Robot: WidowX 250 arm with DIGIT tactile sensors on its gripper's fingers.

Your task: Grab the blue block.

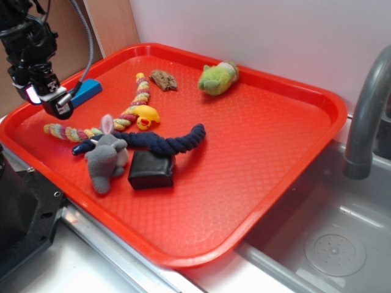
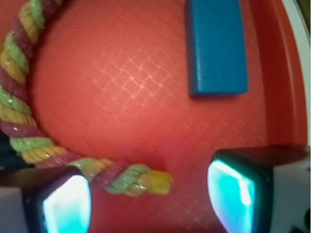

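Step in hand: approach; I judge the grasp not yet begun.
My gripper (image 2: 148, 196): jaws apart, nothing between them, hovering over the red tray (image 1: 293, 152) near its left edge.
Blue block (image 2: 215, 46): lying flat by the tray's left rim, clear of my fingertips (image 2: 232, 194) and ahead of them in the wrist view.
Multicoloured rope (image 2: 58, 155): its end lies below my jaws.
Next move: probably advance until the block sits between my pads, descend, then close, leaving the rope end outside.

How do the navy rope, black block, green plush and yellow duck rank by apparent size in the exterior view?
1. navy rope
2. black block
3. green plush, close to the block and farther from the camera, so unsure
4. yellow duck
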